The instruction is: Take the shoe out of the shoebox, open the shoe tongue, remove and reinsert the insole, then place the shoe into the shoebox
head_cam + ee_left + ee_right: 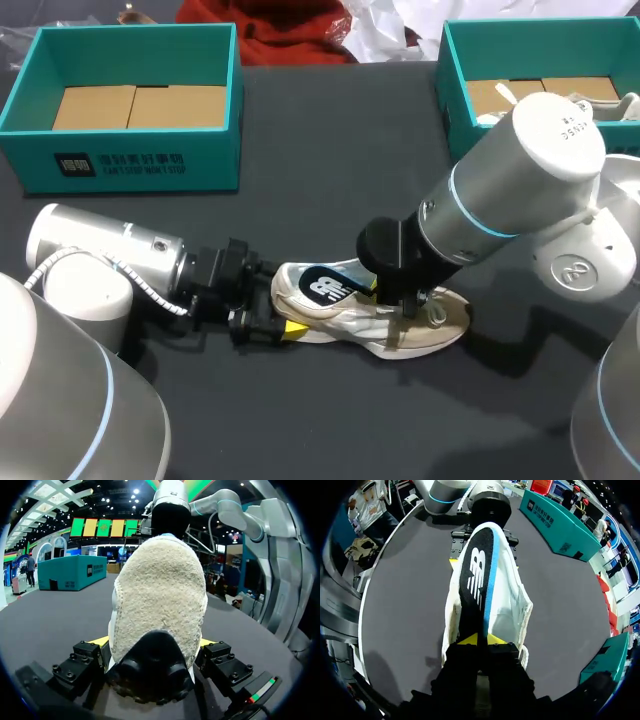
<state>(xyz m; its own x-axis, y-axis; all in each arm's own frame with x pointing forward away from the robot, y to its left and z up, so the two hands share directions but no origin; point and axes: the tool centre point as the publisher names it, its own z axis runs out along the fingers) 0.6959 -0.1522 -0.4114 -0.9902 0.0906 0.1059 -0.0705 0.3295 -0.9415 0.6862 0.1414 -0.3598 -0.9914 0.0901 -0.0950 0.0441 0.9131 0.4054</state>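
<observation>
A cream shoe (420, 325) lies on the dark table, heel toward my left arm. My left gripper (272, 323) stands wide around the heel, one finger on each side and both against it; in the left wrist view the fuzzy heel (160, 590) fills the gap of the gripper (154, 645). My right gripper (388, 298) is over the shoe's opening, shut on the black insole (325, 287) with its blue edge. In the right wrist view the insole (475, 580) rises out of the shoe (512, 615) from the gripper (481, 640) toward the heel.
A teal shoebox (130, 165) stands at the back left with only cardboard in it. A second teal shoebox (452, 95) at the back right holds another pale shoe (605, 103). Red cloth and white paper lie beyond the far edge.
</observation>
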